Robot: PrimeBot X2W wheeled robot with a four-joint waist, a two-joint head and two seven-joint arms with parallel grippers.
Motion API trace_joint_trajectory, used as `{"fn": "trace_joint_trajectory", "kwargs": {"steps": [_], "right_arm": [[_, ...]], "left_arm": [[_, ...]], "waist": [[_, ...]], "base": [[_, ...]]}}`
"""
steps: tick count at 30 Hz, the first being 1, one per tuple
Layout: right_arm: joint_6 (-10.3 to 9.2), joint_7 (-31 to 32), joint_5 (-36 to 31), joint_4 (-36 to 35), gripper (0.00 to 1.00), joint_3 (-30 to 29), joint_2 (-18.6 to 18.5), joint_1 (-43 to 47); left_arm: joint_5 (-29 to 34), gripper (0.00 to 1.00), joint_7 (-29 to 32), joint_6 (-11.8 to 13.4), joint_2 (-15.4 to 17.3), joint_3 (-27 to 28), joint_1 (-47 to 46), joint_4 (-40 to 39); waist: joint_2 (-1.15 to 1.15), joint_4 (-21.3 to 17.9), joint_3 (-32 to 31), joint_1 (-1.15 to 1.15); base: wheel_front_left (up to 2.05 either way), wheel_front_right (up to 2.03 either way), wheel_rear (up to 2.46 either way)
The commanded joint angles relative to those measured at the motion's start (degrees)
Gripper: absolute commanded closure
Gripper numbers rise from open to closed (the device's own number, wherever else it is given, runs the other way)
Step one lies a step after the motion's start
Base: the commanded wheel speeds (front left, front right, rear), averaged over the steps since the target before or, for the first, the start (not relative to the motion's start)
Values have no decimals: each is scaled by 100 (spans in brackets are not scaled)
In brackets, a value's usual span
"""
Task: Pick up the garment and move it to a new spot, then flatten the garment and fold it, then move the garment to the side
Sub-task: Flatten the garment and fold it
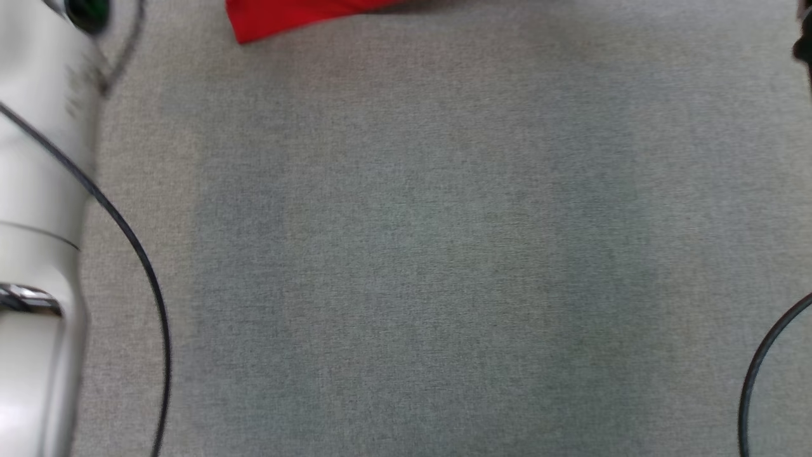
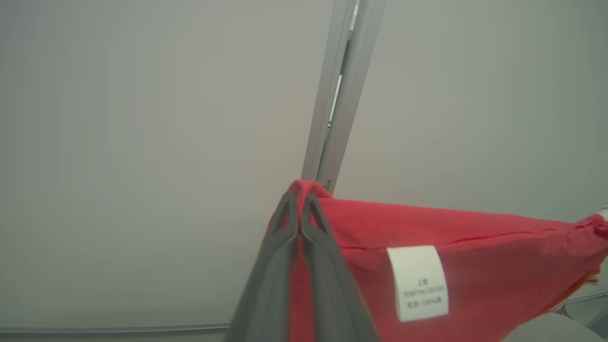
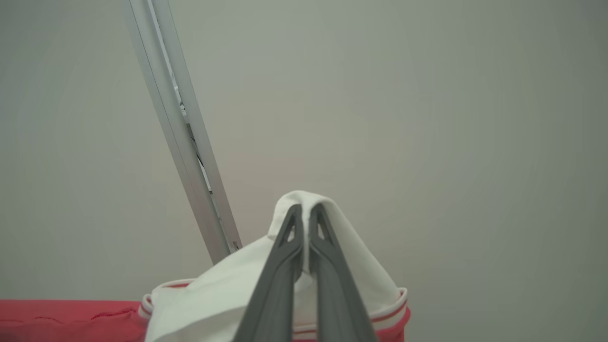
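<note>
Counter (image 1: 406, 254): grey woven cloth surface, taking up most of the head view.
Garment (image 1: 285, 16): red, with one corner showing over the counter's far edge. Whether that corner touches the counter cannot be told.
Left gripper (image 2: 299, 202): the jaws are pressed together and clamped on a fold of the garment's red cloth, which peeps out just past the fingertips.
Care label (image 2: 418, 282): white with small grey print, sewn to the red cloth held by the left gripper.
Right gripper (image 3: 306, 211): the jaws are together and clamped on a fold of white cloth, which bulges over the fingertips.
White cloth (image 3: 351, 256): part of the same garment, edged with a red-striped white band where it meets the red.
Left forearm (image 1: 38, 190): pale and blurred, over the counter's left side.
Cable (image 1: 127, 235): thin and black, curving over the counter's left side beside the forearm.
Metal post (image 2: 339, 95): pale aluminium, slanting up a plain wall behind the held cloth.
</note>
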Motion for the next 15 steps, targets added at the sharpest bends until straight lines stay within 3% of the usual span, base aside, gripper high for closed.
{"fn": "trace_joint_trajectory", "kwargs": {"steps": [1,8,15], "right_arm": [[6,-67,229,-149,100,102,-36,278],[6,-172,1277,-1511,100,688,-411,2078],[6,-207,1884,-2945,100,715,-743,4232]], "left_arm": [[-54,100,-166,-40,-52,-36,272,24],[-124,100,-642,-43,-250,-100,1727,-508],[186,100,-670,266,-159,35,3636,-2222]], "waist": [[0,87,109,0],[0,167,34,0],[0,142,-304,0]], "base": [[0,0,0],[0,0,0],[0,0,0]]}}
